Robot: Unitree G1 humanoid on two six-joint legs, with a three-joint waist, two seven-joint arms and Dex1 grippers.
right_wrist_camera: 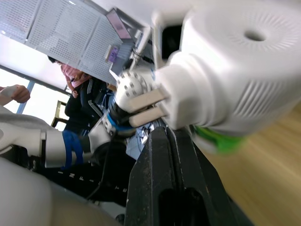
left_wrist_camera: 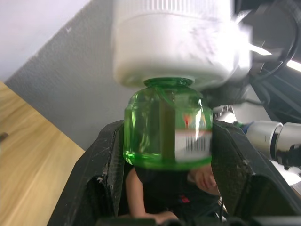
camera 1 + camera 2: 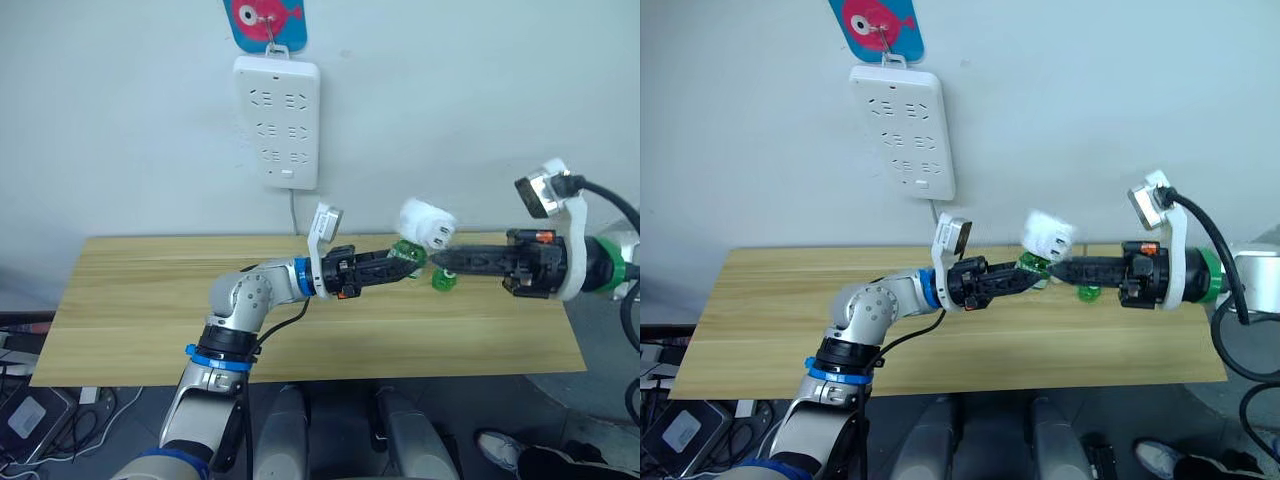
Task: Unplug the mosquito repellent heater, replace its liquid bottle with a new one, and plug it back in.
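The white mosquito repellent heater (image 3: 427, 222) is held in the air above the table, unplugged, its two plug pins (image 1: 146, 106) bare. My right gripper (image 3: 434, 259) comes in from the right and is shut on nothing, its tips beside the heater. A green liquid bottle (image 2: 167, 129) hangs from the heater's underside, its neck inside the white body. My left gripper (image 3: 405, 258) reaches from the left and is shut on this bottle, one finger (image 2: 101, 165) on each side. Another green bottle (image 3: 444, 281) stands on the table just below the right gripper.
A long white power strip (image 3: 277, 122) hangs on the wall from a hook on a blue card with a pink fish, its cord running down behind the wooden table (image 3: 150, 300). People show in the background of the right wrist view.
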